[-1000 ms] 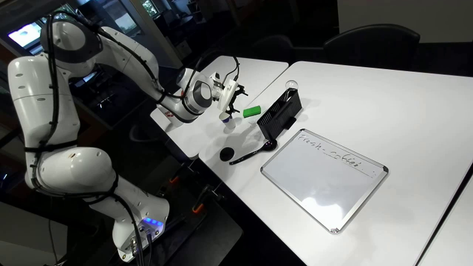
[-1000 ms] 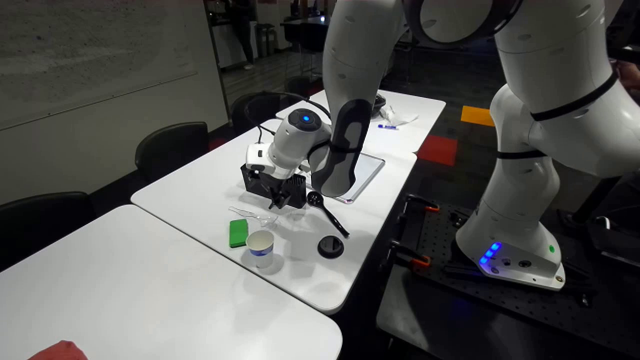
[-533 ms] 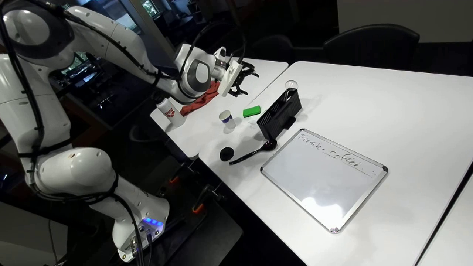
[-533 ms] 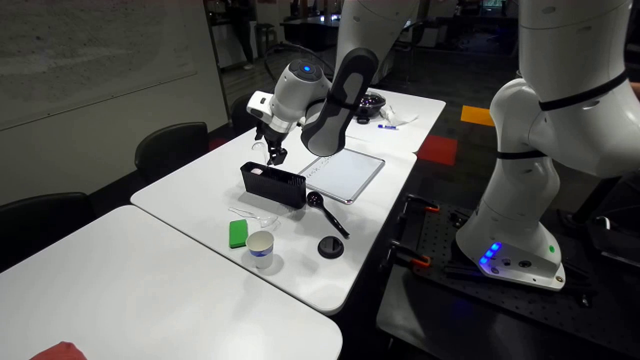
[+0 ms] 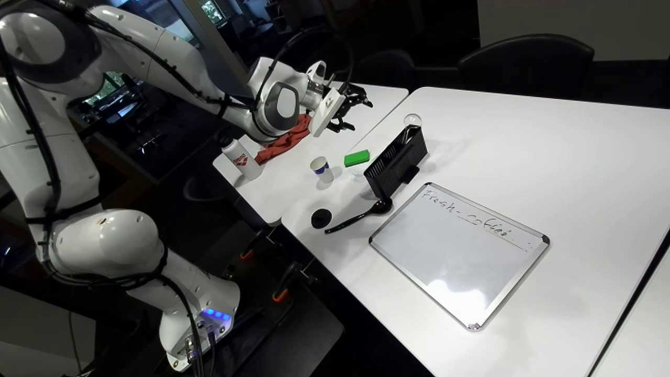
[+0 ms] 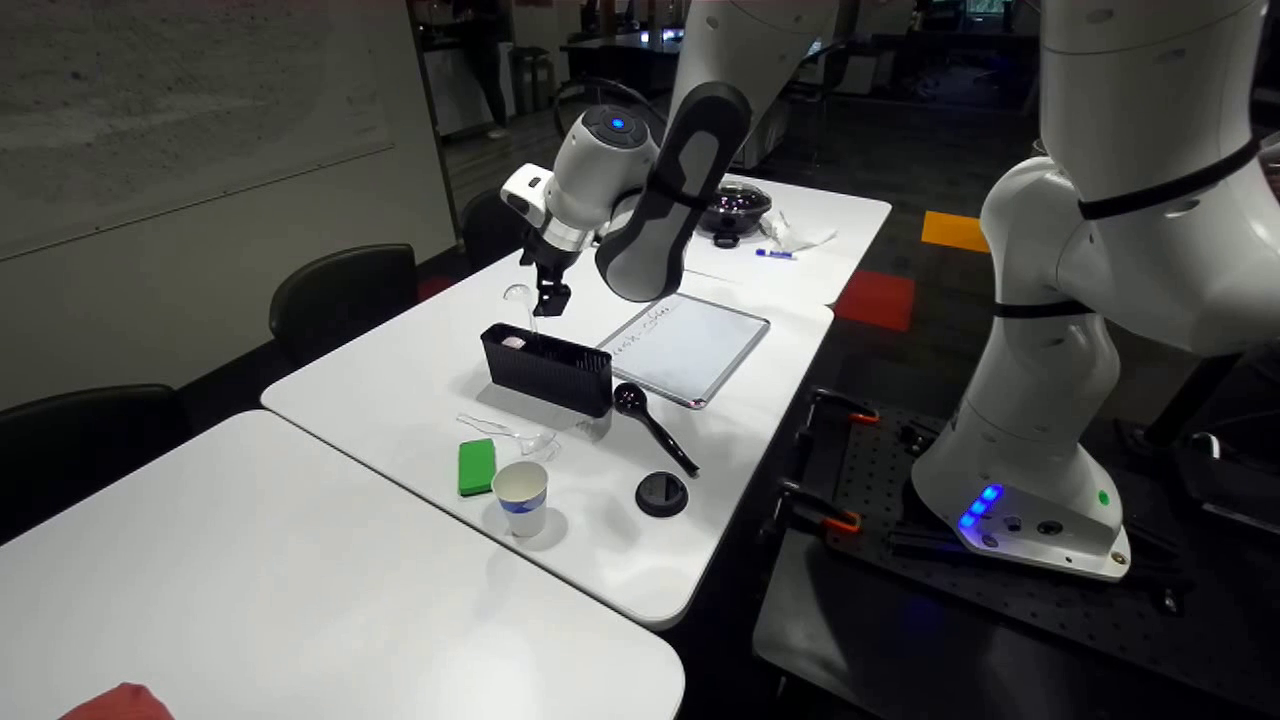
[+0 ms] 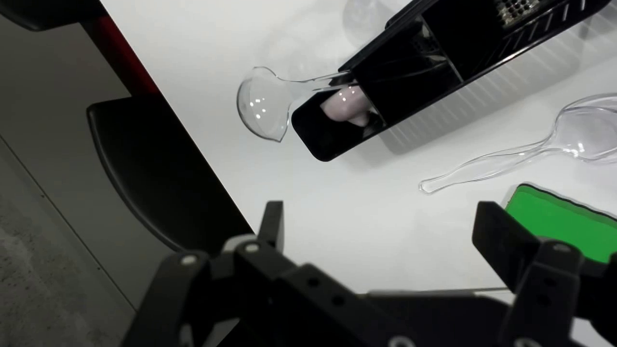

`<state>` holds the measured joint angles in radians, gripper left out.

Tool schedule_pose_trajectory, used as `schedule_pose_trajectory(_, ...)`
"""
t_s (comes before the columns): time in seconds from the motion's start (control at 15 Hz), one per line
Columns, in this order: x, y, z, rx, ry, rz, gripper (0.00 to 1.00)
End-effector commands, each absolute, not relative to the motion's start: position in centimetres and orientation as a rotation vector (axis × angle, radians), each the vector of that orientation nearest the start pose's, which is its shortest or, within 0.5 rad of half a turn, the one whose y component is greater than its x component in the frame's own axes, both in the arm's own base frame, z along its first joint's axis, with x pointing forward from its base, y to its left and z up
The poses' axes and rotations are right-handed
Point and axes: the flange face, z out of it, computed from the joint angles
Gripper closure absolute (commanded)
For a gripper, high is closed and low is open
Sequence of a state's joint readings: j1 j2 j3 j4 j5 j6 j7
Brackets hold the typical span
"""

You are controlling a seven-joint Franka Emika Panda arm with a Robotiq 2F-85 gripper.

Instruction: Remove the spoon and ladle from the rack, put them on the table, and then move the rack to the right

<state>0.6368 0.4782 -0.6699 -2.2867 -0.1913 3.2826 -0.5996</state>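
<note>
The black rack [image 6: 547, 368] stands upright on the white table [image 5: 549, 157]. A clear utensil with a round bowl [image 7: 262, 103] leans out of its end, handle inside. Lying beside the rack is a see-through spoon [image 7: 583, 132], also visible as a faint spoon [image 6: 505, 432] in an exterior view. The all-black ladle [image 5: 361, 214] rests on the table off the rack's opposite end, its bowl close to the rack. My gripper [image 7: 380, 212] hovers above the table, apart from the rack and utensils. Its jaws are wide open with nothing between them.
A pinkish item [image 7: 348, 103] sits in the rack's end compartment. Around it are a green block [image 6: 477, 467], a paper cup [image 6: 521, 495], a black lid [image 6: 661, 494] and a whiteboard [image 5: 455, 262]. A white bottle [image 5: 243, 161] and red cloth [image 5: 288, 141] are farther off.
My gripper has risen well up from beside the rack, slowing over the last half second, its jaws staying wide. The rack, spoon, ladle and other objects have kept their places.
</note>
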Motion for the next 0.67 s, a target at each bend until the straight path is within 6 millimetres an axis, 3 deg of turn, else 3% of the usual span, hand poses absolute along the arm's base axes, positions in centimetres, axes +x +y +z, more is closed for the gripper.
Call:
schedule_pose_trajectory(0.0, 57.4, 0.9, 24.9, -3.141, -1.541, -0.839, 0.00)
schedule_pose_trajectory(0.13, 57.4, 0.9, 24.9, -3.141, -1.541, -0.839, 0.00)
schedule_pose_trajectory(0.2, 57.8, 0.4, 25.2, -3.179, -1.383, -0.938, 0.00)
schedule_pose_trajectory(0.53, 57.5, -2.0, 25.1, -3.171, -0.973, -1.261, 0.00)
schedule_pose_trajectory(0.6, 59.3, -2.0, 27.0, -3.165, -0.878, -1.260, 0.00)
